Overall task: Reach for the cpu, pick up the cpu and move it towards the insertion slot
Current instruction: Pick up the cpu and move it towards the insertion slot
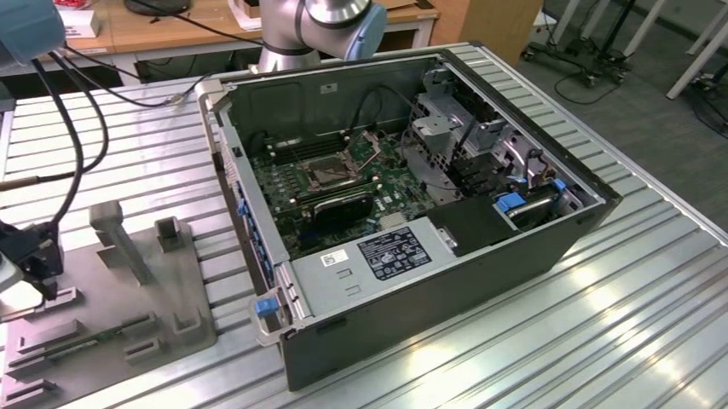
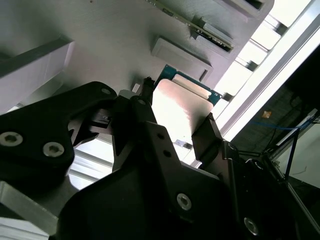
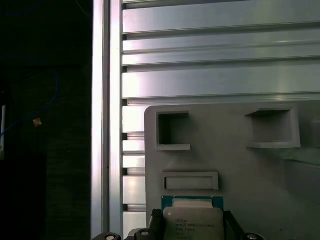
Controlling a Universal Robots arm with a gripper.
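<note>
second wrist view shows the gripper (image 2: 177, 101) nearly closed, clamping the cpu (image 2: 182, 111) by two edges over the grey tray (image 2: 100, 35).

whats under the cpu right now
The grey tray lies under the cpu, beside a shallow rectangular recess. Whether the chip rests in a pocket of its own is hidden by the chip itself.

- The cpu (image 3: 194, 225): a small, flat, square chip with a silvery-beige lid and green rim, lying flat on the grey tray (image 3: 235, 170).
- The insertion slot (image 1: 324, 175): a silver-framed square socket with a dark centre, on the green motherboard (image 1: 370, 192) inside the open computer case (image 1: 455, 281).
</note>
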